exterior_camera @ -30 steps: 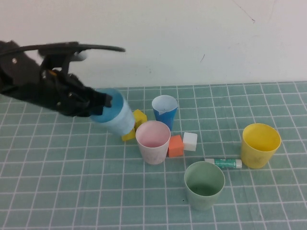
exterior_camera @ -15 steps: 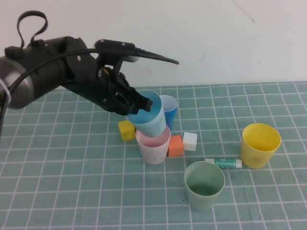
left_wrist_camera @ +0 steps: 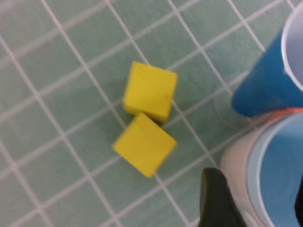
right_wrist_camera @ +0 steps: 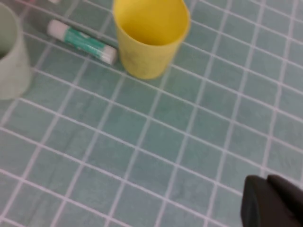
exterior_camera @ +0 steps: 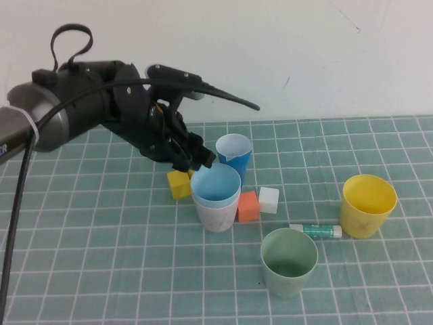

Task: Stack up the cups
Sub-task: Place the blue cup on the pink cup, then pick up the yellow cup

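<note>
The light blue cup (exterior_camera: 216,183) sits nested upright in the pale pink cup (exterior_camera: 216,215). My left gripper (exterior_camera: 198,160) is open at its back-left rim. In the left wrist view, my left gripper (left_wrist_camera: 258,203) has one finger outside the pink cup (left_wrist_camera: 234,161) and the other over the inside of the light blue cup (left_wrist_camera: 279,165). A darker blue cup (exterior_camera: 233,154) stands just behind. The sage green cup (exterior_camera: 289,261) and yellow cup (exterior_camera: 367,205) stand apart on the right. My right gripper (right_wrist_camera: 272,201) is shut and empty, near the yellow cup (right_wrist_camera: 150,38).
A yellow cube (exterior_camera: 178,183) lies left of the stack; the left wrist view shows two yellow cubes (left_wrist_camera: 150,90). An orange cube (exterior_camera: 248,206) and a white cube (exterior_camera: 268,200) lie right of the stack. A glue stick (exterior_camera: 315,231) lies beside the yellow cup.
My left gripper carried the light blue cup rightwards, turned it upright and lowered it into the pink cup, then opened. The other cups have not moved.
</note>
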